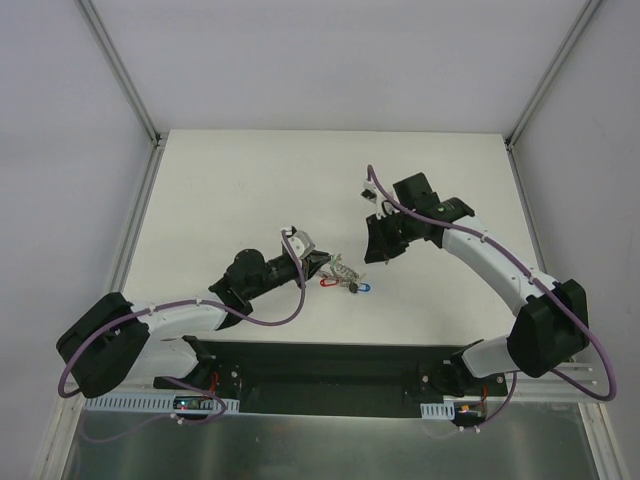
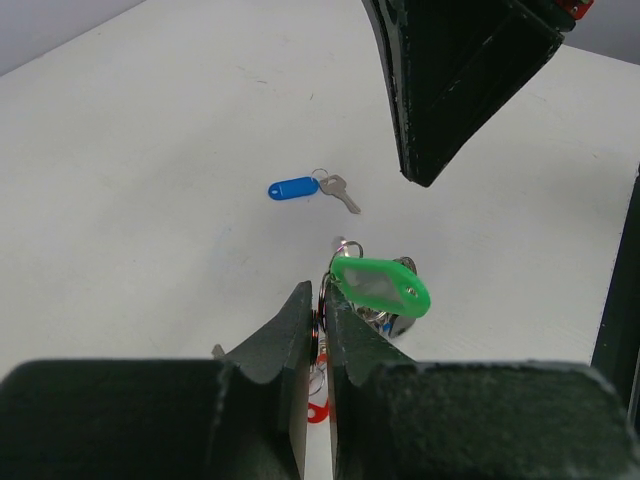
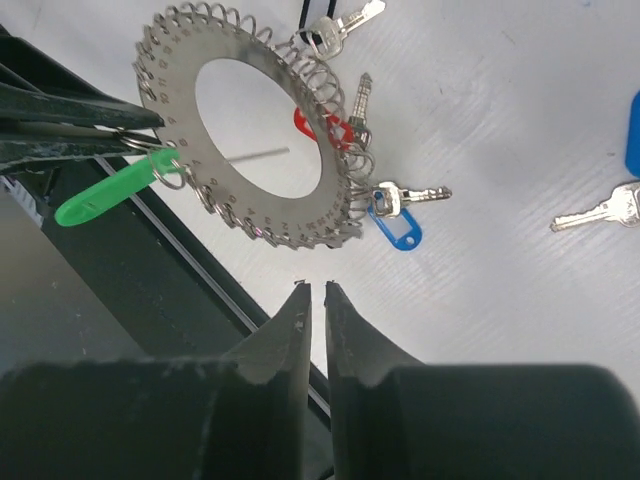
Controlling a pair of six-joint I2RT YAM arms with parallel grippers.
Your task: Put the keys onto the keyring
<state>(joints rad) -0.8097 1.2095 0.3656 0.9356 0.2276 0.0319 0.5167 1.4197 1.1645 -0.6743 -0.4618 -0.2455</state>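
The keyring [image 3: 170, 80], a wide silvery disc rimmed with small coils, hangs above the table with its edge pinched in my shut left gripper [image 2: 320, 295]. A green-tagged key [image 2: 381, 285] dangles from the rim right by those fingers [image 3: 70, 118]; its tag [image 3: 104, 196] also shows in the right wrist view. A blue-tagged key [image 3: 396, 224] and a red tag [image 3: 318, 128] hang from the far side. Another blue-tagged key [image 2: 294, 188] lies loose on the table. My right gripper [image 3: 316, 289] hovers beside the ring, shut and empty.
The white table [image 1: 240, 190] is walled by a metal frame with grey panels. A black base rail [image 1: 330, 370] runs along the near edge. The right arm's gripper [image 2: 450, 90] looms close ahead of the left one. The two grippers [image 1: 378, 245] stand near each other at mid-table.
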